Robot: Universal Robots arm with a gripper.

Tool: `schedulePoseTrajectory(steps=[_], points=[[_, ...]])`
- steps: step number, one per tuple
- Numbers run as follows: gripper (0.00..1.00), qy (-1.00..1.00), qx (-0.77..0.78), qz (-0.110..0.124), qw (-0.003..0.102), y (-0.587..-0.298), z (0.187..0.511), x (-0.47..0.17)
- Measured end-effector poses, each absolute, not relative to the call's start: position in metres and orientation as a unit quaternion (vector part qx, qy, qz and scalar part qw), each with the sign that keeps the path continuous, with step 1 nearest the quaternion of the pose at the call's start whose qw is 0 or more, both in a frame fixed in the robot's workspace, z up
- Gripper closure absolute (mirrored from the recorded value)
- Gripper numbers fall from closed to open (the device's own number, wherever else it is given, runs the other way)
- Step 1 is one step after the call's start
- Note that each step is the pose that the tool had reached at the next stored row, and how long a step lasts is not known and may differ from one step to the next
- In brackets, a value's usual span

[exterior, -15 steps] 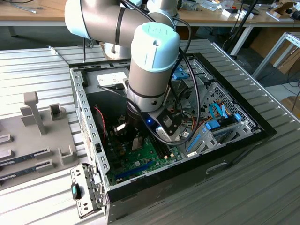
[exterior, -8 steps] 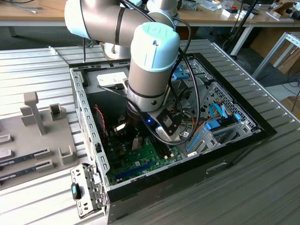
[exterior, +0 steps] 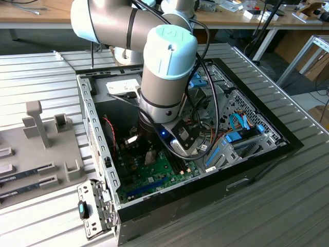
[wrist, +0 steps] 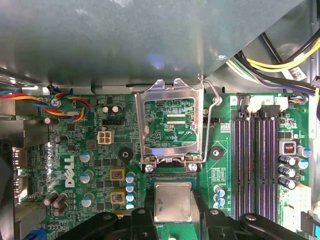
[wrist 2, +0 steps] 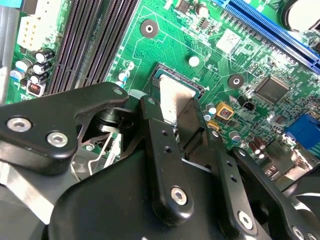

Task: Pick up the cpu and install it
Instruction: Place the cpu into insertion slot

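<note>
One cpu (wrist: 172, 199), silvery square: clamped at two opposite edges between the gripper (wrist: 173, 209) fingers, over the open motherboard (wrist: 90, 165) socket; metal lid (wrist: 172, 125) swung back beside it.

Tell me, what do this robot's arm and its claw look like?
The arm is built of thick silvery-grey tubes, with round pale-blue caps at the joints and black bands between sections. Black cables run beside its wrist, where a small blue light glows. The gripper is matte black, with flat, bar-like linked fingers pinned by silver screws.
</note>
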State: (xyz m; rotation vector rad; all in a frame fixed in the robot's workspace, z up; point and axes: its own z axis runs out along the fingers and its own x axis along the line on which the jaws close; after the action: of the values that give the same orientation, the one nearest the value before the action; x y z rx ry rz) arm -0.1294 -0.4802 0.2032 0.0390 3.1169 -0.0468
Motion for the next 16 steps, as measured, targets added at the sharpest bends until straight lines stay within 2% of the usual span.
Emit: schedulePoseTrajectory(steps=[12,13,14,16], points=[[0.6,1.0,0.013,-0.013,0.012,-0.4802,0.2013,-0.1294],[0.55,1.0,0.013,-0.013,0.012,-0.4801,0.2011,-0.1293],[0.55,1.0,0.013,-0.013,0.012,-0.4801,0.2011,-0.1293],[0.42,1.0,0.013,-0.013,0.012,-0.4802,0.2013,-0.1293]])
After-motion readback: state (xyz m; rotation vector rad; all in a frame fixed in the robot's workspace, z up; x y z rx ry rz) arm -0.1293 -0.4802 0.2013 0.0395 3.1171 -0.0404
